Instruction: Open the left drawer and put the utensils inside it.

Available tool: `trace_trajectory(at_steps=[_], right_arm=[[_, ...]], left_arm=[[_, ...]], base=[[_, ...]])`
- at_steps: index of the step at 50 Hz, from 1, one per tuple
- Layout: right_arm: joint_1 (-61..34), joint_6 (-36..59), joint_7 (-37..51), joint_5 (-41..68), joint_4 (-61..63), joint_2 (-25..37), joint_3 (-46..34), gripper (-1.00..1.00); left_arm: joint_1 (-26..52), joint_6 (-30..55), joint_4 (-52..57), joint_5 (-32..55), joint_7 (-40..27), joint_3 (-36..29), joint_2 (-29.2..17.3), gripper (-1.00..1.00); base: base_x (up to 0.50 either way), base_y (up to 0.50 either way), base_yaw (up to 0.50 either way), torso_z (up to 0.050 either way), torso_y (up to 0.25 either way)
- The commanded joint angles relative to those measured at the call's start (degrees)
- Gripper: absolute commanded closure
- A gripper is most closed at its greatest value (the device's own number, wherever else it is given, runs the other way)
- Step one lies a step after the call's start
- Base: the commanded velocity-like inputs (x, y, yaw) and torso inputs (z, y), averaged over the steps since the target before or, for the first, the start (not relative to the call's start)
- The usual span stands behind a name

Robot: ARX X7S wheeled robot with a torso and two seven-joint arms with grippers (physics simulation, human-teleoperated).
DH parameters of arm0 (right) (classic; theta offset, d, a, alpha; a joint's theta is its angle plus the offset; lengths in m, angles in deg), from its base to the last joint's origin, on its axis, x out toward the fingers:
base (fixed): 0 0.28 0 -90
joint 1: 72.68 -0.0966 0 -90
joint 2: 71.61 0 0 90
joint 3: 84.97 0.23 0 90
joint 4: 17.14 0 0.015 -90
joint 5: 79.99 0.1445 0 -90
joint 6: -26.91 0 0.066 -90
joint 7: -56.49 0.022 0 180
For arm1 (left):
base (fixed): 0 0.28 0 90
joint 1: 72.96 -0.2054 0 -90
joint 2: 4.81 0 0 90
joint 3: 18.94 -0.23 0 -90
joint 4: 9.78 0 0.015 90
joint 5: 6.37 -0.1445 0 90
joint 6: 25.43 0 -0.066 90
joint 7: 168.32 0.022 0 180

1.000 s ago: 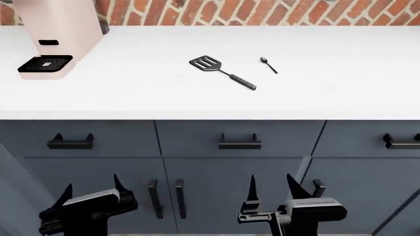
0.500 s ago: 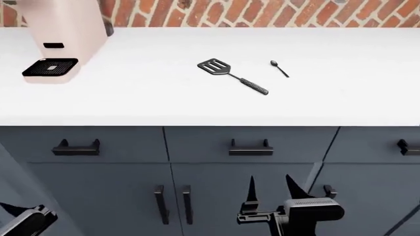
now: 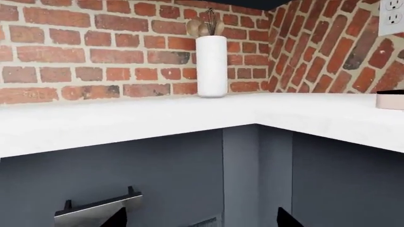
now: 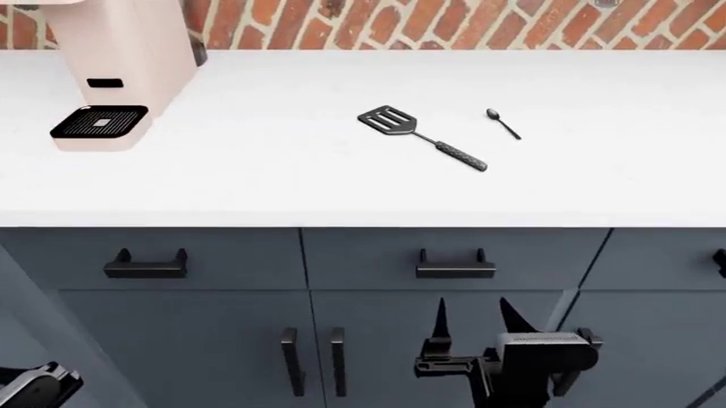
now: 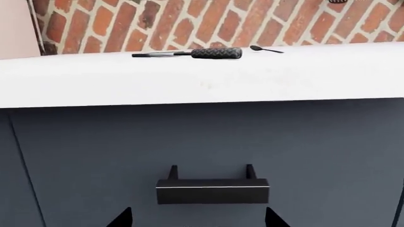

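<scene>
Left gripper cut off at frame corner, fingers' state unclear. Right gripper fingers spread, empty. Two utensils mid-tabletop: spatula, teaspoon.

Head: we look down from above onto the white countertop and drawer fronts | Right wrist: we sit low, close, facing a drawer handle, sharing the spatula with head | Left wrist: we face the brick corner, low.
</scene>
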Motion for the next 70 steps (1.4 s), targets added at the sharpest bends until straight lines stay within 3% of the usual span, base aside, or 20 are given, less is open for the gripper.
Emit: trace_trajectory(at_steps=[1, 14, 32, 54, 70], right_arm=[[-2.82, 4.13, -0.16, -2.24, -0.73, 1.74, -2.35, -1.00], [-5.37, 16.71, 1.04, -21.49, 9.23, 9.29, -11.96, -1.00], [-12.60, 23.12, -2.12, -32.35, 2.90, 13.33, -18.64, -1.00], [-25.01, 24.86, -4.91, -38.38, -12.68, 10.26, -25.50, -1.00], [-30.89, 18.12, -3.91, -36.11, -30.58, 5.87, -27.69, -1.00]], left_arm=[[0.56, 0.58, -0.87, 1.62, 0.47, -0.47, -0.55, -1.00], [-0.17, 0.44, 0.49, 3.07, 1.18, -0.94, -1.08, -1.00], [-0.19, 1.28, 1.33, 4.46, 2.08, -2.23, -1.82, -1.00], [0.33, 1.10, 0.27, 4.81, 1.67, -3.04, -2.40, -1.00], [0.09, 0.65, 0.20, 5.17, 1.35, -3.40, -2.68, -1.00]], base=[[0.00, 0.00, 0.00, 0.000, 0.000], [0.00, 0.00, 0.00, 0.000, 0.000], [0.00, 0.00, 0.00, 0.000, 0.000], [0.00, 0.00, 0.00, 0.000, 0.000], [0.00, 0.00, 0.00, 0.000, 0.000]])
